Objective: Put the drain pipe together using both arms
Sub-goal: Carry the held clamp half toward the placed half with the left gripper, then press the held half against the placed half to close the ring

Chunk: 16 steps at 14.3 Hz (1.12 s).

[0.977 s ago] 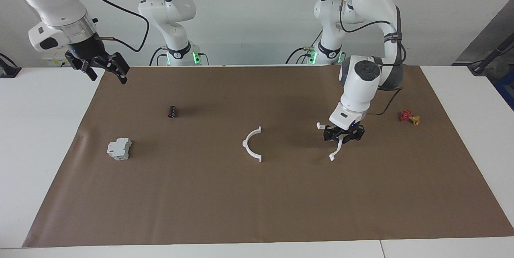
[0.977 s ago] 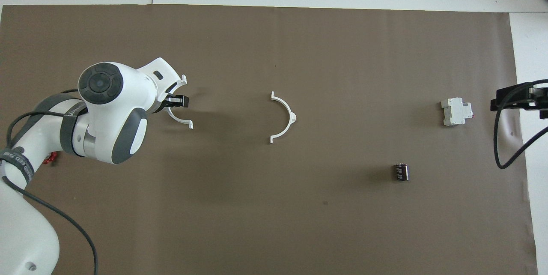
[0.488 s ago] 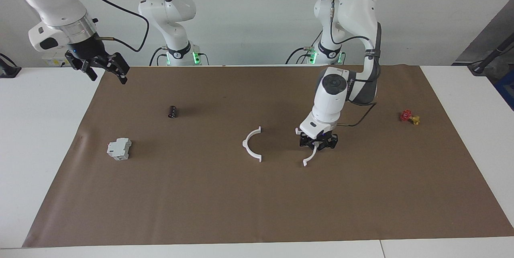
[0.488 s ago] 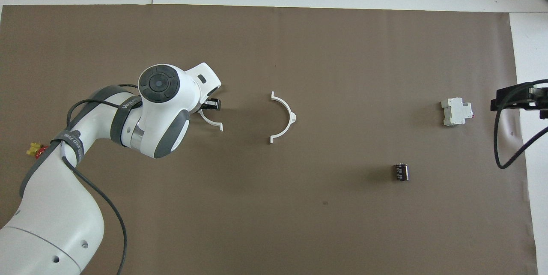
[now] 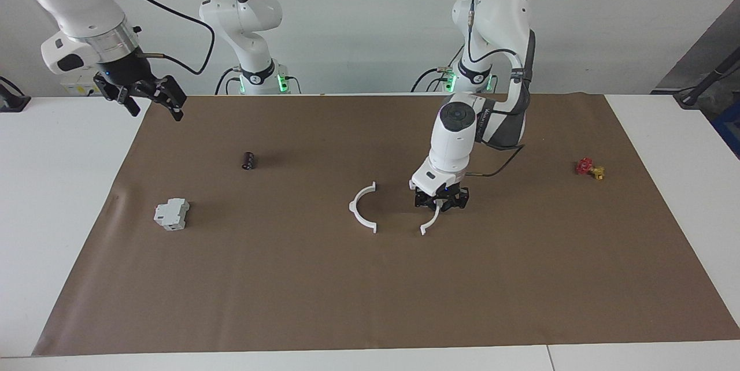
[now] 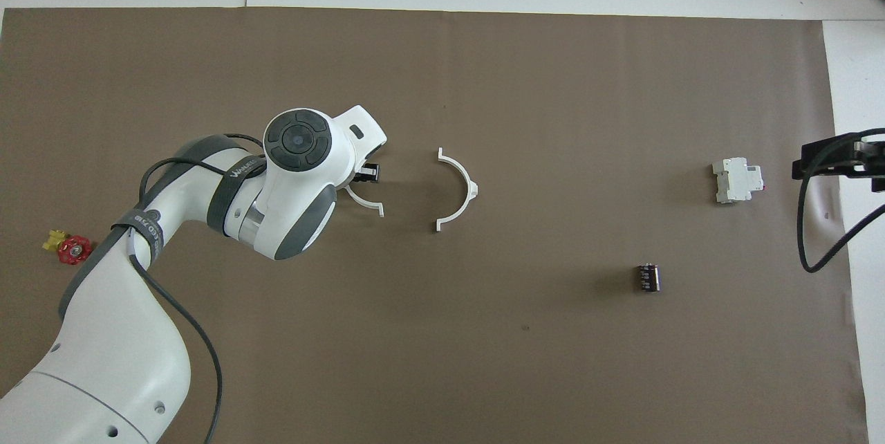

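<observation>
White half-ring (image 5: 430, 222) clamped in left pincer (image 5: 440, 202); right pincer (image 5: 151, 97) waits, spread.

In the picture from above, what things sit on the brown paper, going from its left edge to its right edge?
Red and yellow valve → half-ring held by the left end effector → loose half-ring → dark cylinder → grey-white block.

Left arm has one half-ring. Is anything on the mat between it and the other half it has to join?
Nothing visible. The left tool holds its half-ring beside the resting half-ring, with only bare brown mat between them. The right tool waits over the mat's edge.
</observation>
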Tool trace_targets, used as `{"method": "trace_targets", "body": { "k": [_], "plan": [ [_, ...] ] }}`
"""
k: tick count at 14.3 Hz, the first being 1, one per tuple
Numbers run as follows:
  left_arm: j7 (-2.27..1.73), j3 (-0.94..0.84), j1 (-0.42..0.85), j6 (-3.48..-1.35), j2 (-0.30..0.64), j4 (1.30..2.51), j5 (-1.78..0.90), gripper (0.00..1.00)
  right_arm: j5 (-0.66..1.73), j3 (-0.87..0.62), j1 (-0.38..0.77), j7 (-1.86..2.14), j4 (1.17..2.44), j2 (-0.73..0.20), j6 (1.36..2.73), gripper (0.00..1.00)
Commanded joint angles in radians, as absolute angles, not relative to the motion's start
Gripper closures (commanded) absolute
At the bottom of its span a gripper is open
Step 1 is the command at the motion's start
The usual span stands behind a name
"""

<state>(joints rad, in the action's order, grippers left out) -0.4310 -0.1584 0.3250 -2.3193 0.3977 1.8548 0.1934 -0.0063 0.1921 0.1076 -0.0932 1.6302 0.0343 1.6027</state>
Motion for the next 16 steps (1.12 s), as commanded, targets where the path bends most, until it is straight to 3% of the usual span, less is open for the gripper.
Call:
{"method": "trace_targets", "body": {
  "k": [1, 9, 16],
  "plan": [
    [-0.471, -0.155, 0.337, -2.295, 0.416, 1.830, 0.250, 1.00, 0.003, 0.192, 0.106, -0.077, 1.652, 0.055, 1.598, 0.00],
    [-0.515, -0.153, 0.419, -2.293, 0.521, 1.709, 0.255, 1.00, 0.003, 0.192, 0.106, -0.075, 1.652, 0.055, 1.598, 0.00],
    [-0.578, -0.153, 0.456, -2.298, 0.526, 1.703, 0.256, 1.00, 0.003, 0.192, 0.106, -0.075, 1.652, 0.055, 1.598, 0.00]
  ]
}}
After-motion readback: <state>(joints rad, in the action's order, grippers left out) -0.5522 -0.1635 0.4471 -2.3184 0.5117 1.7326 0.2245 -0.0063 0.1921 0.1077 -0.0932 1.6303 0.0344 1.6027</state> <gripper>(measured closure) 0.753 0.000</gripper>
